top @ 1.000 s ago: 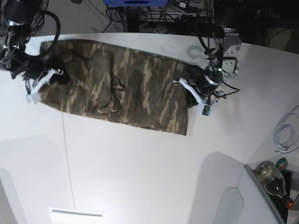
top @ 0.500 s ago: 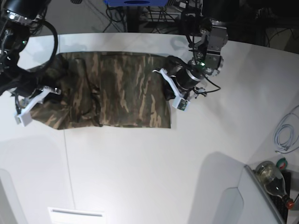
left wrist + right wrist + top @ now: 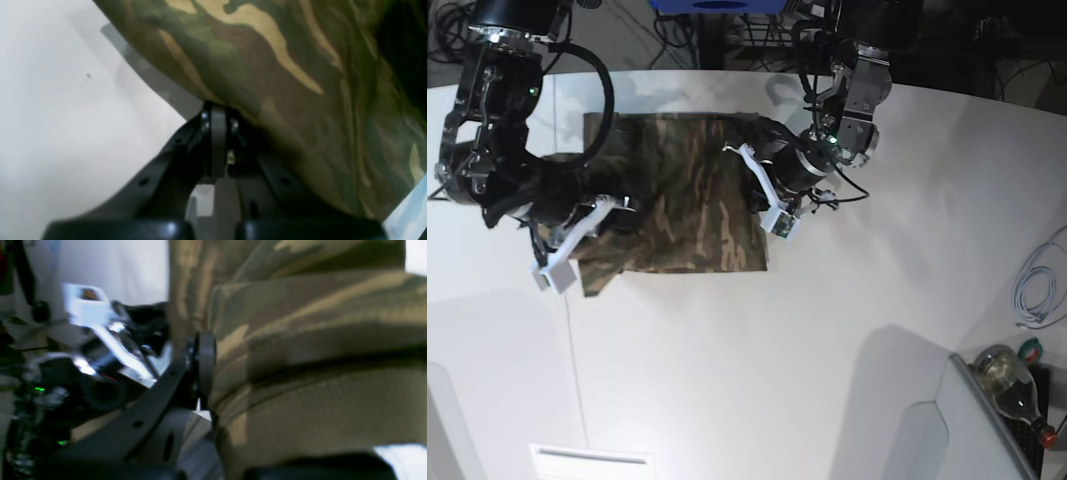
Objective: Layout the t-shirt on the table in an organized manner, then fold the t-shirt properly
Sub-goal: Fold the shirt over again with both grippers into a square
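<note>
In the left wrist view the jaws of the left gripper are pressing together at mid-frame, pinching the edge of the t-shirt, whose camouflage cloth is draping away toward the upper right. The white table is filling the left half of that frame, with the cloth's shadow falling on it.

In the right wrist view the right gripper is likewise clamping the shirt: one dark finger is lying flat against a fold at center frame (the other finger is hidden behind the cloth). The fabric is bunching in layered folds across the right half, and a blurred arm with green lights is showing at the left.

In the base view the left gripper is sitting at the right edge of the t-shirt, just right of center in the upper half of the frame, and the right gripper is sitting at the shirt's left edge. The shirt is lying on the table between the two arms, gathered into a compact, roughly square shape, with its lower left part rumpled under the right arm.

A coiled white cable is resting at the right edge, and a bottle is lying at the lower right corner.
</note>
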`<state>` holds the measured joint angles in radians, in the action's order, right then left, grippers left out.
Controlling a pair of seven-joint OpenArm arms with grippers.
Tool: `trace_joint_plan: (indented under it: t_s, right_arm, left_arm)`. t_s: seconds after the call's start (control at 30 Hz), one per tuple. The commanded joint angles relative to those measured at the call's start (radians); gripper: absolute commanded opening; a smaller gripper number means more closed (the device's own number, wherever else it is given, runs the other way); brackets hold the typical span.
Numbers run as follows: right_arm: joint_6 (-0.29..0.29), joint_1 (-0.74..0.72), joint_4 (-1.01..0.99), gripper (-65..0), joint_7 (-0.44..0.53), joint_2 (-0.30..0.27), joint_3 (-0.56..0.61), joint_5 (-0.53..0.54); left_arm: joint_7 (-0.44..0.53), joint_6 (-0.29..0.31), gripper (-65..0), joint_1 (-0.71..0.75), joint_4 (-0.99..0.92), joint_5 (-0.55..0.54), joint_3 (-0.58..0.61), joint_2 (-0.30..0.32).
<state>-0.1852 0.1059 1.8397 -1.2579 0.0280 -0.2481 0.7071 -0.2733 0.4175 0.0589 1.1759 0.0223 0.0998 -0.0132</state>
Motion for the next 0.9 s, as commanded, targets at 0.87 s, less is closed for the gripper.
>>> trace_joint_plan:
  t_s: [0.87]
  right_arm:
    - [0.043, -0.082, -0.326, -64.8, 0.220, 0.006, 0.215, -0.074]
  left_arm:
    - [-0.008, -0.062, -65.0, 0.065, 0.174, -0.012, -0.068, 0.022]
